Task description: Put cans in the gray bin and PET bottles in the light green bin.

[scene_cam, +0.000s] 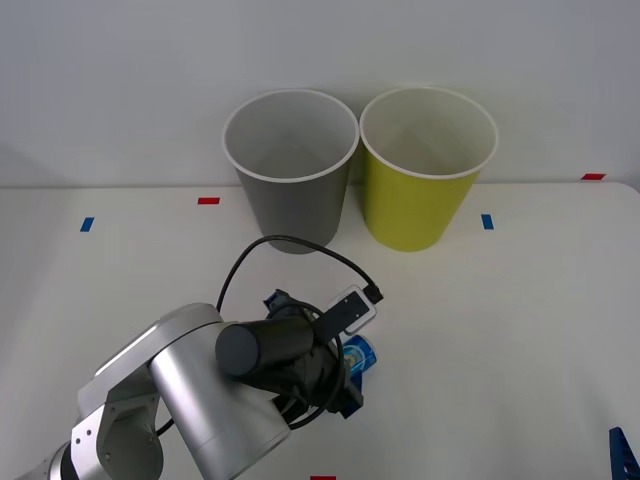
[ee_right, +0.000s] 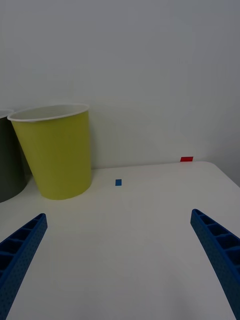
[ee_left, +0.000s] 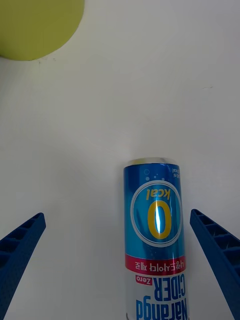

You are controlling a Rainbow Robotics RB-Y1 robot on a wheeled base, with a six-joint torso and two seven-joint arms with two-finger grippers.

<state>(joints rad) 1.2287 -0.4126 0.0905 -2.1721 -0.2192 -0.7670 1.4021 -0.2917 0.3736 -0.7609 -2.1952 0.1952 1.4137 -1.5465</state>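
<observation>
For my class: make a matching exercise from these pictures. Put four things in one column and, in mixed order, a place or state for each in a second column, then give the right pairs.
Things
1. can
2. gray bin
3. green bin
4. right gripper

Places or states
A. at the back of the table, on the robot's right
B. open over bare table
C. lying on the table between the open left gripper's fingers
D. at the back of the table, left of its twin

Pairs: 1-C, 2-D, 3-A, 4-B
</observation>
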